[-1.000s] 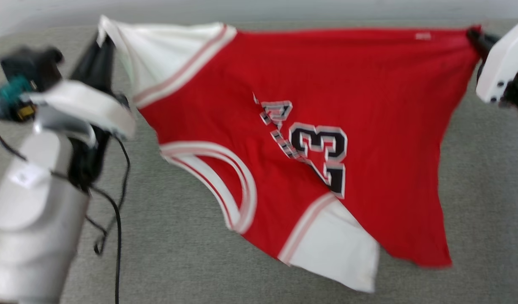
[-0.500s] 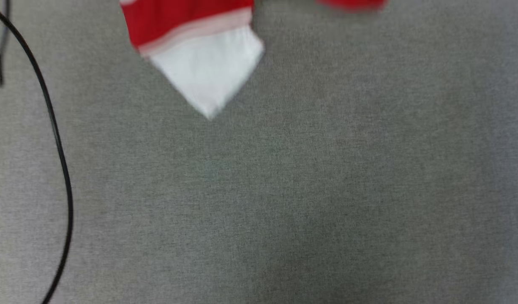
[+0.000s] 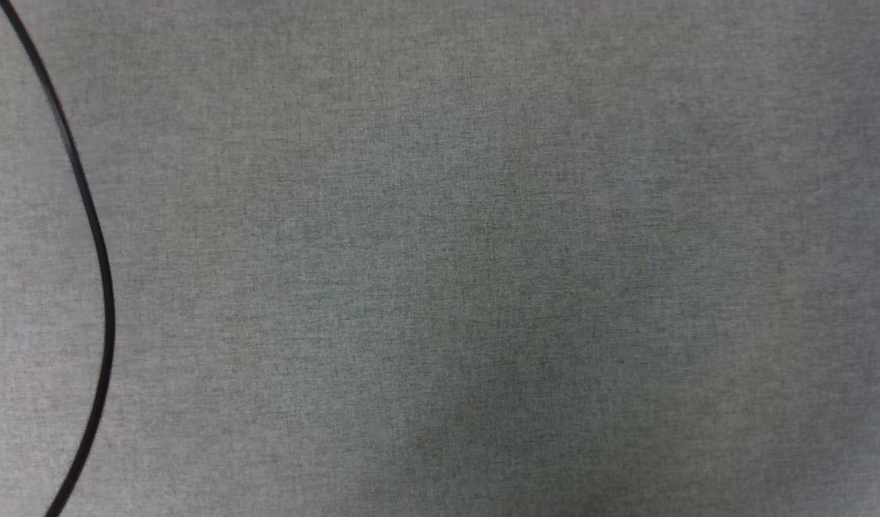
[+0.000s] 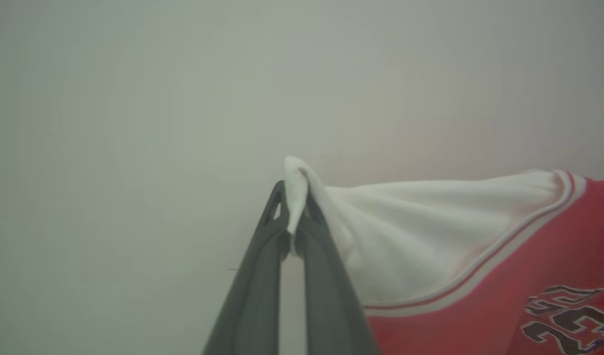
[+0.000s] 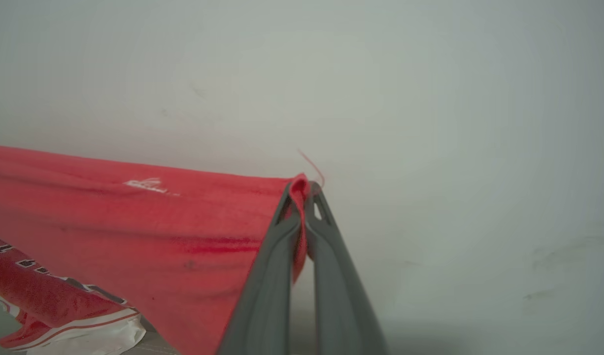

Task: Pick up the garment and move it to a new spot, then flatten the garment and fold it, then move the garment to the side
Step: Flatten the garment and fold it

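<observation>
A black cable (image 3: 99, 273) curves down the left side of the grey fabric surface (image 3: 483, 251). The left pincer (image 4: 293, 209) is pinched on a white sleeve corner of the garment (image 4: 430, 236). The garment stretches across to the right pincer (image 5: 302, 199), which is clamped on its red hem corner.

Soft even light, wrist views hazy, faint shadow.

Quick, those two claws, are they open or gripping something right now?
Left claw: closed, pinching the white sleeve tip of the garment.
Right claw: closed, pinching a red corner of the garment.
</observation>
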Tool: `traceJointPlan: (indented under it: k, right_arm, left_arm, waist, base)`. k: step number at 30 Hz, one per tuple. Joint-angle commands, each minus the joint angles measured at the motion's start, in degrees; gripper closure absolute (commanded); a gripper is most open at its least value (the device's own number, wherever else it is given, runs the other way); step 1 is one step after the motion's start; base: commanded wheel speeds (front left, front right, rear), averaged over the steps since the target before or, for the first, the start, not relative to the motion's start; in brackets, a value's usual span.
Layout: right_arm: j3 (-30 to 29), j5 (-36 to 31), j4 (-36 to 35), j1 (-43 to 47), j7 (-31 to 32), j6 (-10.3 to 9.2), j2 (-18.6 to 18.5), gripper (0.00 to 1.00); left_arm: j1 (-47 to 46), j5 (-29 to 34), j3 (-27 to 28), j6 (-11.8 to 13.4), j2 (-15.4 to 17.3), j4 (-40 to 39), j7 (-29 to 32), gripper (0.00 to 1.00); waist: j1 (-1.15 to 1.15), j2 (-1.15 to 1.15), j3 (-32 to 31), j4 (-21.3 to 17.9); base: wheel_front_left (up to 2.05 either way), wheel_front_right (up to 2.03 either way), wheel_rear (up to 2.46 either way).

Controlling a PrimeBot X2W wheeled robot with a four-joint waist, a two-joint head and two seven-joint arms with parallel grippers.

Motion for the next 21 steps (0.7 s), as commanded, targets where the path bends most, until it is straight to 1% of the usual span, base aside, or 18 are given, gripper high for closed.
traceJointPlan:
  k: [1, 5, 11, 15, 21]
  right_arm:
    - [0.6, 1.0, 1.7, 1.2, -0.8, -0.12, 0.1, 1.0]
    - [2.4, 2.6, 3.8, 3.0, -1.9, -0.12, 0.3, 1.0]
    - [7.9, 7.8, 5.6, 12.5, -4.5, -0.12, 0.6, 1.0]
    - [11.7, 12.0, 4.3, 22.8, -6.4, -0.12, 0.4, 1.0]
    - [14.6, 17.7, 1.2, 37.9, -8.8, -0.12, -1.1, 1.0]
  left_arm:
    - [2.3, -1.5, 0.7, -0.4, 0.0, 2.1, -0.7, 1.0]
    - [5.0, -3.7, 1.0, -1.2, -0.6, 4.6, -1.0, 1.0]
    - [16.7, -8.8, 0.2, -1.9, -1.4, 7.2, -1.1, 1.0]
    - [28.3, -14.1, -1.2, -1.9, -1.5, 4.4, -1.6, 1.0]
    - [46.1, -19.7, -1.5, -1.8, 0.1, -1.8, -4.0, 1.0]
  waist:
    - [-0.01, 0.0, 0.8, 0.3]
    - [-0.01, 0.0, 0.8, 0.5]
    - [-0.01, 0.0, -2.8, 0.5]
    - [-0.01, 0.0, -6.8, 0.3]
    - [-0.01, 0.0, -12.8, 0.7]
  base:
    - [0.0, 0.0, 0.0]
    - [0.0, 0.0, 0.0]
    - [0.0, 0.0, 0.0]
    - [0.0, 0.0, 0.0]
    - [0.0, 0.0, 0.0]
